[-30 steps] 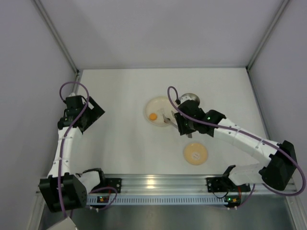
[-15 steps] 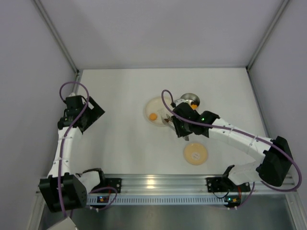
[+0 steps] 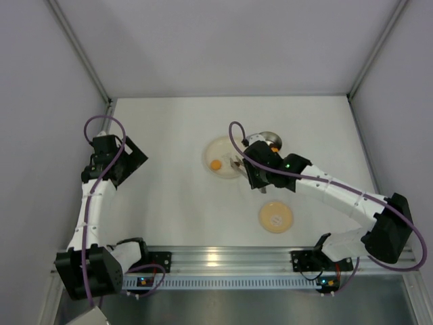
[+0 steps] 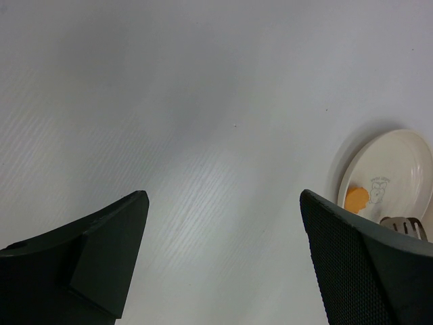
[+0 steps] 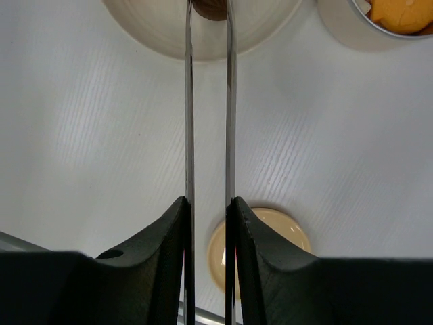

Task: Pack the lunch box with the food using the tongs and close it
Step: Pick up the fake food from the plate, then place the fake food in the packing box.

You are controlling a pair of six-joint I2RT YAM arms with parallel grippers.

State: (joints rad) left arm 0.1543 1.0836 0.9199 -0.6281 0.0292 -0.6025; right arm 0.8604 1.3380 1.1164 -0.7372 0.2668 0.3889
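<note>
My right gripper (image 5: pixel 208 203) is shut on the grey tongs (image 5: pixel 188 122), one finger pressing each arm. Squeezed close together, the tongs' arms reach up over the cream plate (image 5: pixel 270 27), and their tips pinch a dark brown food piece (image 5: pixel 210 8). The lunch box (image 5: pixel 338 20) at the upper right holds orange food (image 5: pixel 399 13). Its tan lid (image 5: pixel 287 233) lies under the gripper. From above, the right gripper (image 3: pixel 249 170) is at the plate's (image 3: pixel 218 149) right rim, and an orange piece (image 3: pixel 215 164) lies on the plate's left side. My left gripper (image 4: pixel 223 196) is open over bare table.
The lunch box (image 3: pixel 269 139) stands just behind the right arm, and the lid (image 3: pixel 275 217) lies near the front rail. White walls close in the table at the left, right and back. The left gripper (image 3: pixel 137 157) is far left of the plate (image 4: pixel 399 162).
The right gripper has closed further, squeezing the tongs' arms together, and has shifted slightly left and back towards the plate. The left arm has not moved.
</note>
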